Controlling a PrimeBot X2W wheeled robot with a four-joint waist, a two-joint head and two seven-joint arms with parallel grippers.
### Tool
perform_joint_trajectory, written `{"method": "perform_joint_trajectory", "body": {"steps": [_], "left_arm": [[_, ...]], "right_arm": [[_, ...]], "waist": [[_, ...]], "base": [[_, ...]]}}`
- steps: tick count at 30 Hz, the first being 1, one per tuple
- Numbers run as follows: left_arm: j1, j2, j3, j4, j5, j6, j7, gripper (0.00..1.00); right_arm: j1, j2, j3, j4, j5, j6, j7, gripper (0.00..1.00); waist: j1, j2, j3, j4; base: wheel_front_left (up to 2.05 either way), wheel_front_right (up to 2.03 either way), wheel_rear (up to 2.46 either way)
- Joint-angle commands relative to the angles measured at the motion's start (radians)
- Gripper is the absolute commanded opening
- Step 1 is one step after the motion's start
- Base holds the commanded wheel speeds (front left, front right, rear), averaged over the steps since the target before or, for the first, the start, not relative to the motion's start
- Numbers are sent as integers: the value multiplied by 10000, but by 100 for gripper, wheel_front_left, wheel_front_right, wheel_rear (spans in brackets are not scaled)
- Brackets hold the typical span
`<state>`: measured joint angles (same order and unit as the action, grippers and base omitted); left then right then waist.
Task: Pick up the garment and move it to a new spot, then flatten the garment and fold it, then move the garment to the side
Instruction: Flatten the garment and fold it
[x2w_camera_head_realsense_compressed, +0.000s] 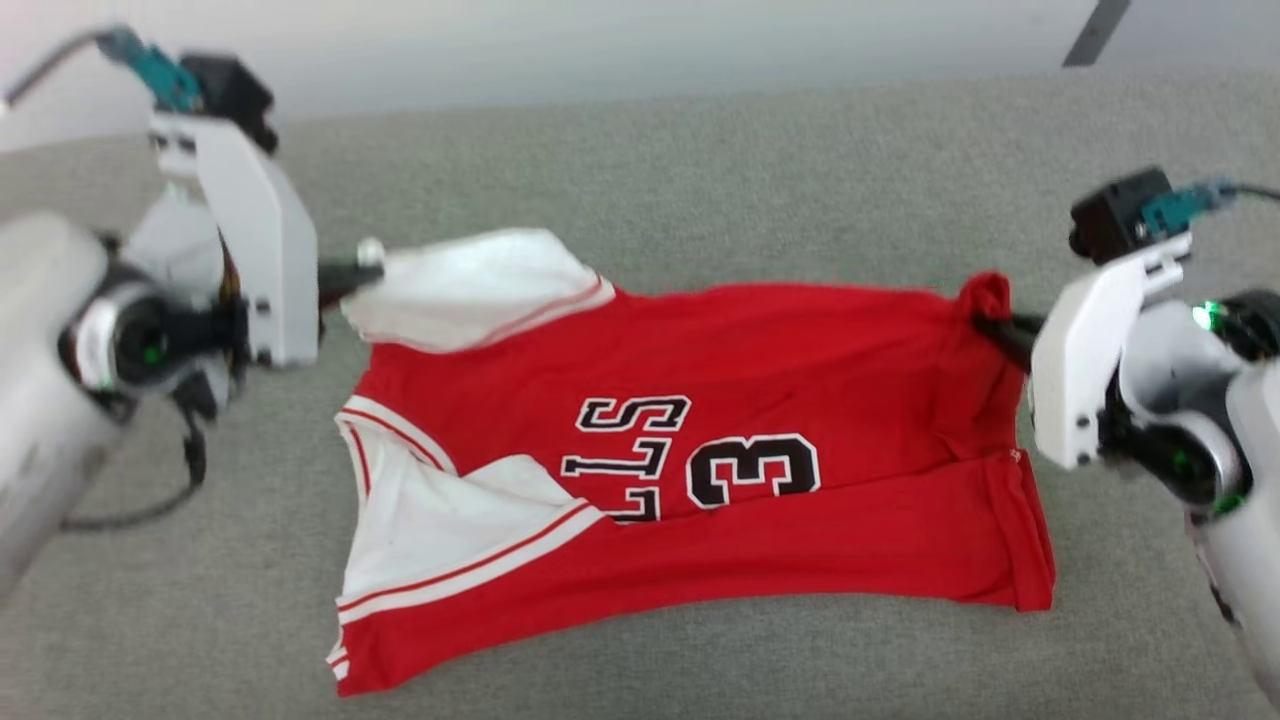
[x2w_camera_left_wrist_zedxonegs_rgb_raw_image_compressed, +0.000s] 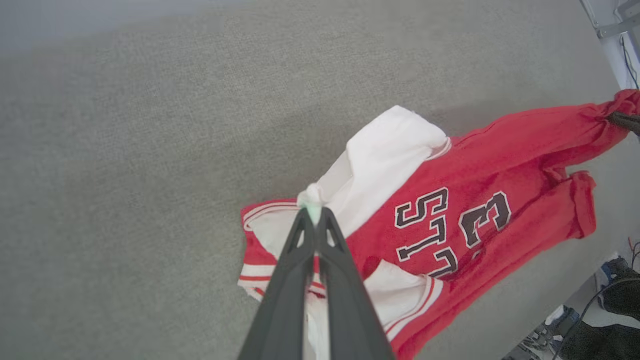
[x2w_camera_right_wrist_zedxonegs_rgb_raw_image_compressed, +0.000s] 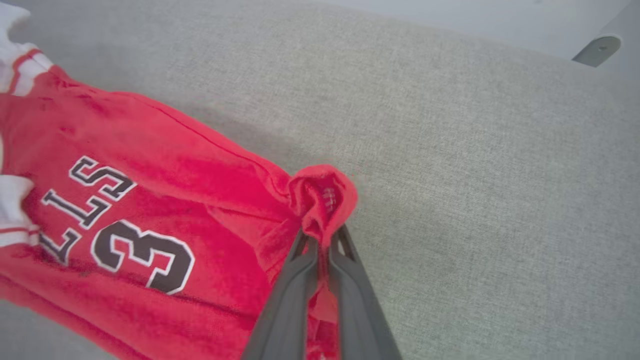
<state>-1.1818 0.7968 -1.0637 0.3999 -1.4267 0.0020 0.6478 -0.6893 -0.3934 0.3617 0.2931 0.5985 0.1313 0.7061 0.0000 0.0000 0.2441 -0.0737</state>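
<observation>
The garment (x2w_camera_head_realsense_compressed: 760, 350) is a red jersey with white sleeves and black lettering, spread sideways on the grey surface with its near long edge folded over. My left gripper (x2w_camera_head_realsense_compressed: 362, 270) is shut on the tip of the far white sleeve (x2w_camera_left_wrist_zedxonegs_rgb_raw_image_compressed: 385, 150), lifting it; the pinch shows at my left gripper (x2w_camera_left_wrist_zedxonegs_rgb_raw_image_compressed: 314, 212) in the left wrist view. My right gripper (x2w_camera_head_realsense_compressed: 985, 322) is shut on a bunched red corner of the hem (x2w_camera_right_wrist_zedxonegs_rgb_raw_image_compressed: 322, 200), raised off the surface. In the right wrist view my right gripper (x2w_camera_right_wrist_zedxonegs_rgb_raw_image_compressed: 322, 235) holds red cloth between its fingers.
Grey fabric surface (x2w_camera_head_realsense_compressed: 700, 160) runs wide behind and beside the garment. A pale wall lies beyond its far edge. A metal frame leg (x2w_camera_left_wrist_zedxonegs_rgb_raw_image_compressed: 612, 45) and dark cables and gear (x2w_camera_left_wrist_zedxonegs_rgb_raw_image_compressed: 610, 310) sit off the right edge in the left wrist view.
</observation>
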Motion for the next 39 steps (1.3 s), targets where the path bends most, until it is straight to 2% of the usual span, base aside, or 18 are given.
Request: {"method": "perform_joint_trajectory", "body": {"steps": [1, 6, 9, 13, 18, 19, 20, 21, 22, 23, 24, 32, 39], "left_arm": [[396, 212, -11, -488, -154, 300, 25, 0], [1650, 1220, -162, -2729, -578, 1533, 31, 0], [2396, 1676, -233, -3666, -877, 2094, -145, 0], [3185, 1991, -368, -4287, -1211, 2493, -321, 0], [3696, 1883, -507, -4208, -1476, 2632, -434, 0], [3733, 1861, -519, -4119, -1515, 2642, -411, 3], [3750, 1825, -532, -4060, -1543, 2628, -371, 12], [3729, 1815, -539, -4024, -1502, 2590, -373, 35], [3676, 1807, -504, -3977, -1449, 2559, -441, 61], [3642, 1787, -487, -3960, -1419, 2520, -478, 88], [3610, 1783, -500, -3948, -1329, 2487, -510, 100], [3795, 1713, -476, -3689, -878, 2092, -1243, 100], [4506, 1546, -316, -3405, -448, 1819, -2978, 100]], "right_arm": [[395, -104, -85, -238, 64, -11, 50, 0], [1624, -392, -287, -1295, 139, -11, 234, 0], [2279, -469, -366, -1797, 212, -11, 347, 0], [2879, -472, -466, -2183, 273, -11, 469, 0], [3171, -334, -523, -2267, 186, -11, 610, 0], [3164, -328, -530, -2269, 159, -11, 663, 0], [3165, -310, -528, -2265, 142, -11, 676, 3], [3158, -278, -523, -2257, 125, -11, 704, 25], [3129, -260, -508, -2294, 101, -11, 666, 51], [3101, -248, -510, -2302, 82, -11, 642, 100], [3094, -234, -508, -2279, 70, -11, 647, 100], [3352, -146, -539, -2162, 217, -11, 588, 100], [3849, 30, -933, -2097, 435, -11, 363, 100]], "waist": [[0, 0, -295, 189], [0, 0, -369, 179], [0, 0, -373, 135], [0, 0, -334, 57], [0, 0, -297, -46], [0, 0, -298, -62], [0, 0, -304, -76], [0, 0, -315, -90], [0, 0, -332, -100], [0, 0, -360, -106], [0, 0, -413, -110], [0, 0, -1156, -46], [0, 0, -2036, 18]], "base": [[0, 0, 0], [0, 0, 0], [0, 0, 0], [0, 0, 0], [0, 0, 0], [0, 0, 0], [0, 0, 0], [0, 0, 0], [0, 0, 0], [0, 0, 0], [0, 0, 0], [0, 0, 0], [0, 0, 0]]}}
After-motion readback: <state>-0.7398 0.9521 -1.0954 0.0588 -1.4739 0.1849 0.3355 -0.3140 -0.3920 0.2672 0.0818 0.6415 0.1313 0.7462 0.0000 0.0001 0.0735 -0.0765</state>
